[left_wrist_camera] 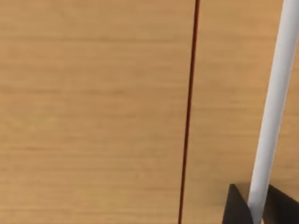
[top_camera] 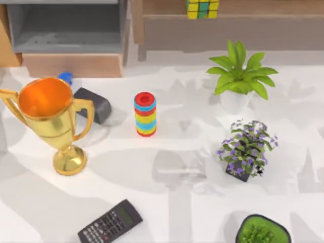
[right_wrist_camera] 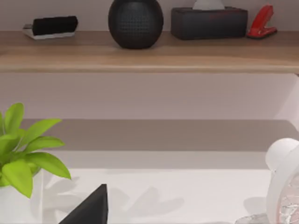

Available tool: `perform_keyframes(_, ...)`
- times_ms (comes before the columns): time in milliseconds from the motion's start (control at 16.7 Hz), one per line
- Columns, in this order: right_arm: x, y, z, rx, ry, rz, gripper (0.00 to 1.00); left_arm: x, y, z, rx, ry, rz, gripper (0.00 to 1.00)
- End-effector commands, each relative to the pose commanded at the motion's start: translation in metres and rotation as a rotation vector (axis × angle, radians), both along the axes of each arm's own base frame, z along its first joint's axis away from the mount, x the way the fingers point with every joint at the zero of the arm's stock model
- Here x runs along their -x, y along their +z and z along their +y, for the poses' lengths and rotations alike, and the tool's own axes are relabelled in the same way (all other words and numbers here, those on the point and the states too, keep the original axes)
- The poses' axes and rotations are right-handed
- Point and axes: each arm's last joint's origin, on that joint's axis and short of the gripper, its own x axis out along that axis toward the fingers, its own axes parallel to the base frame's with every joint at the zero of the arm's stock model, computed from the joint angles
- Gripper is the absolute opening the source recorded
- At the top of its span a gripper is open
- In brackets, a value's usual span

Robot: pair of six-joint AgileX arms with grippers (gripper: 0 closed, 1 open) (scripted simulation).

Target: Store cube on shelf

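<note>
Near edge of the table [top_camera: 167, 223], top view: a black calculator [top_camera: 110, 223] at about 7 o'clock and a round green planter [top_camera: 263, 231] at 5 o'clock, both lying flat and out of any reach path.

Mid-table: gold trophy cup [top_camera: 49, 119] at 9 o'clock, upright on its foot; a dark grey block [top_camera: 94, 104] just beside its handle, with a small blue cap [top_camera: 65, 78] behind. The striped ring stack [top_camera: 145, 114] stands upright near centre, untouched. A purple-flowered plant [top_camera: 247, 149] sits at 4 o'clock, and a leafy green potted plant [top_camera: 239, 78] at 2 o'clock.

Far edge: grey box compartment [top_camera: 66, 30] at 11 o'clock. The wooden shelf [top_camera: 167, 7] runs from 12 to 1 o'clock, and the cube [top_camera: 202, 8] rests on it, square to the ledge. Judged from that, the storing looks done.

Neither arm is over the table, probably pulled back clear. Left wrist view looks at wood grain close up, with a pale grey bar between the gripper's dark fingers; right wrist view faces a higher ledge [right_wrist_camera: 149, 53] carrying a black speaker [right_wrist_camera: 135, 22], a tissue box [right_wrist_camera: 208, 22] and a red stapler [right_wrist_camera: 260, 22]. Dark finger tips [right_wrist_camera: 91, 207] poke into that frame's edge; whether either set of jaws is spread or closed, I cannot tell.
</note>
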Motion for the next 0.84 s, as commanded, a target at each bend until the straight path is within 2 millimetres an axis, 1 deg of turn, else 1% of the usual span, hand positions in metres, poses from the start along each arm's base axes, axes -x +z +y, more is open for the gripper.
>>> perform_keyframes(480, 0.0, 0.0, 0.0, 0.0, 0.0, 0.0, 1.0, 0.0, 0.0, 0.0, 0.0, 0.0, 0.0, 0.98)
perform_keyframes(540, 0.0, 0.0, 0.0, 0.0, 0.0, 0.0, 1.0, 0.0, 0.0, 0.0, 0.0, 0.0, 0.0, 1.0)
perform_keyframes(840, 0.0, 0.0, 0.0, 0.0, 0.0, 0.0, 1.0, 0.0, 0.0, 0.0, 0.0, 0.0, 0.0, 1.0)
